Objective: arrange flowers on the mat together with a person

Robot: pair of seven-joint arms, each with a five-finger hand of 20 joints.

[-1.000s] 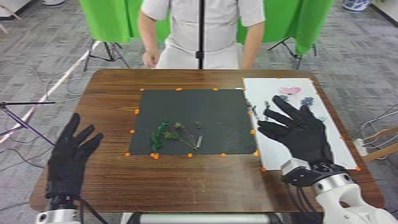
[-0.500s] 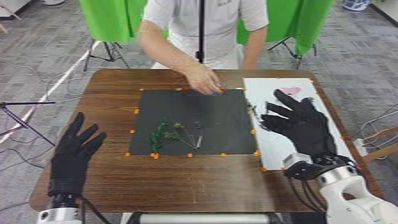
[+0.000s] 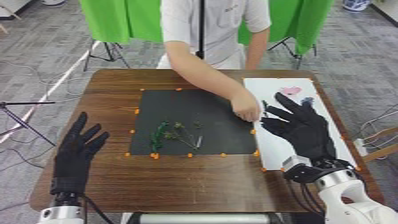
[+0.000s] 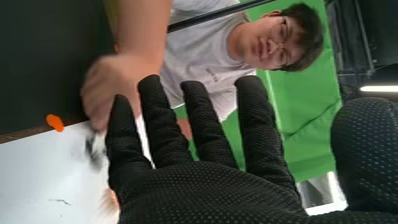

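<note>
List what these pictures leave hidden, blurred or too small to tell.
- Head view: what the person's hand may hold, hidden by the hand itself.
- Head view: part of the white sheet, hidden by the robot's right hand.
- Right wrist view: the dark piece on the sheet, too blurred to name.
- Head view: the green stems' kinds, too small.

Soft, even light covers the table (image 3: pixel 187 182); a lamp (image 4: pixel 379 88) glares in the right wrist view.

Tabletop (image 3: pixel 178 187): brown, wood-grained. Mat (image 3: pixel 178 107): dark grey. Leafy sprig (image 3: pixel 158 137): green. Sheet (image 3: pixel 274 151) along tabletop's right edge: white. Flower (image 3: pixel 290 90): pink. Right hand (image 3: pixel 304 131): black glove, pale dots.
</note>
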